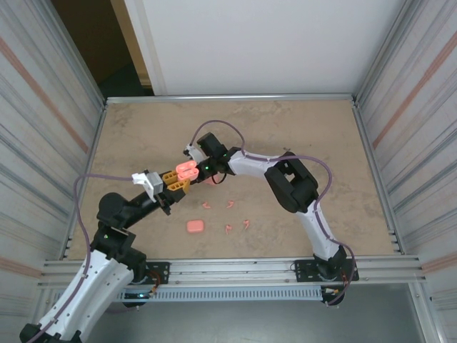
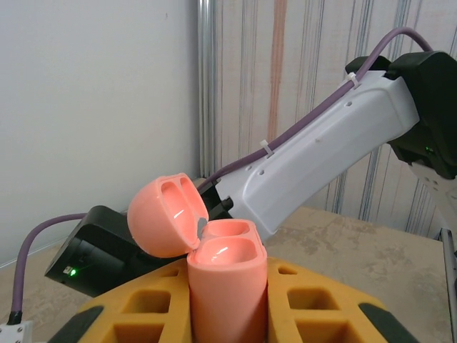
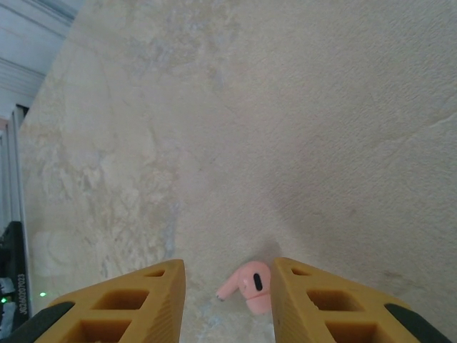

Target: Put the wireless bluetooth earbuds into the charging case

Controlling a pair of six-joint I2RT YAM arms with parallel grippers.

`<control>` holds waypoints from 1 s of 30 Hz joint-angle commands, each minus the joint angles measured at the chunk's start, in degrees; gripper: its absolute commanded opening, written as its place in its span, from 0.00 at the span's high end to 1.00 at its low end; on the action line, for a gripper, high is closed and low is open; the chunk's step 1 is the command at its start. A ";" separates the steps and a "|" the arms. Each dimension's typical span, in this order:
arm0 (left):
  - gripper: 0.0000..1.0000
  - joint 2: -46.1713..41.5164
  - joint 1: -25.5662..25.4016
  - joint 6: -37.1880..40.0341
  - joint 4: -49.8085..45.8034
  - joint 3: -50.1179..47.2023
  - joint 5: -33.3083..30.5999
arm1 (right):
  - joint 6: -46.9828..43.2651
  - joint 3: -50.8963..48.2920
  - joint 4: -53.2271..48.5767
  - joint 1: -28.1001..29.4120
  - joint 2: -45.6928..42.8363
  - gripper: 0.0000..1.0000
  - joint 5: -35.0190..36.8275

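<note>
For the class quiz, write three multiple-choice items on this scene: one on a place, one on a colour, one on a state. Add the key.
1. Where is the open charging case?
A. gripped in the left end effector
B. lying on the table
C. gripped in the right end effector

2. What colour are the end effector fingers?
A. blue
B. yellow-orange
C. green

3. How is that case's lid?
A. shut
B. removed
C. hinged open

Key:
1 A, the fingers flank its body in the left wrist view.
2 B, seen in both wrist views.
3 C, it tilts back, baring two empty wells.
</note>
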 commanded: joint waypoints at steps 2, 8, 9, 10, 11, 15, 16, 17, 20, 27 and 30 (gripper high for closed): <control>1.00 -0.65 0.28 1.05 0.25 1.81 -0.50 | -2.42 3.64 -4.71 0.97 2.68 0.64 1.24; 1.00 -0.58 0.28 1.11 0.27 1.83 -0.39 | -3.27 6.83 -7.49 1.55 5.00 0.64 1.83; 1.00 -0.64 0.28 1.16 0.34 1.77 -0.41 | -3.48 7.32 -7.88 1.59 5.24 0.64 1.91; 1.00 -0.57 0.28 1.20 0.27 1.68 -0.50 | -3.61 7.62 -8.31 1.84 5.46 0.64 2.03; 1.00 -0.56 0.28 1.16 0.24 1.73 -0.50 | -3.79 7.98 -8.67 1.78 5.70 0.64 2.20; 1.00 -0.60 0.24 1.00 0.49 1.71 -0.33 | -4.69 9.31 -10.66 1.99 6.48 0.64 2.62; 1.00 -0.56 0.28 1.04 0.52 1.72 -0.28 | -4.90 9.66 -11.16 2.01 6.68 0.63 2.55; 1.00 -0.56 0.23 1.04 0.52 1.77 -0.29 | -5.08 9.94 -11.49 2.10 6.81 0.64 2.44; 1.00 -0.50 0.22 1.07 0.61 1.73 -0.41 | -5.76 10.30 -12.70 2.13 7.07 0.64 2.29; 1.00 -0.38 0.28 1.22 0.59 1.63 -0.76 | -7.95 10.36 -15.59 2.30 6.64 0.64 1.62; 1.00 -0.26 0.23 1.21 0.78 1.64 -0.72 | -8.54 10.29 -16.19 2.46 6.72 0.64 1.17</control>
